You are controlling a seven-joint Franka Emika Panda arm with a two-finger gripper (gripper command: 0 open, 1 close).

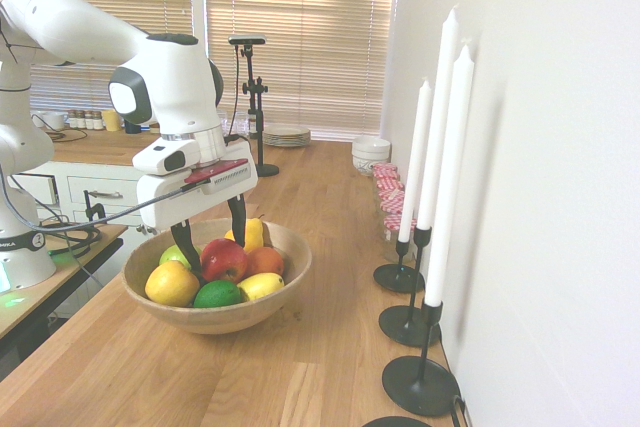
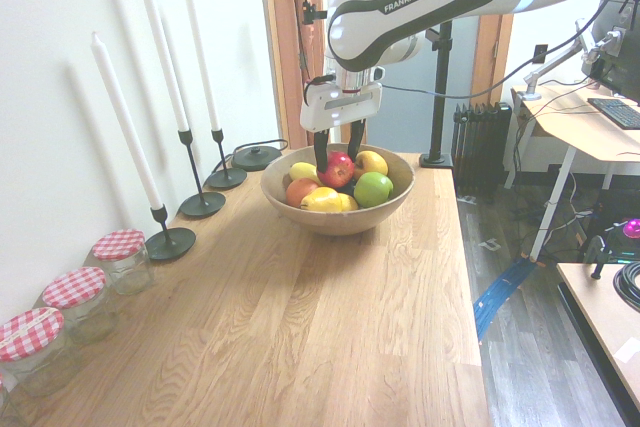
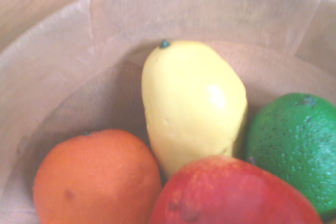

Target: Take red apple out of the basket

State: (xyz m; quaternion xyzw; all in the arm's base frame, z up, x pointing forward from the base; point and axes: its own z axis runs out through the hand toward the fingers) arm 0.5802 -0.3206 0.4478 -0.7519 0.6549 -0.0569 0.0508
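A long light-oak bench ran beside a white wall, its planks bare and clean around the basket. In the first exterior view, three tall white candles in black holders stood in a row along the wall to the right of the basket, with red-checked jars further along and a stack of plates at the far end below closed wooden blinds. The second exterior view showed a doorway, a dark radiator and a grey plank floor beyond the bench's open side.

The basket sat on the bench, filled with fruit. The red apple lay on top of the pile near its middle, with an orange fruit beside it, a lime and a yellow fruit on the near side, and a green apple at the open side.

The pincer hung down into the basket with its dark fingers spread wide, one on either side of the red apple; whether they touched it could not be told
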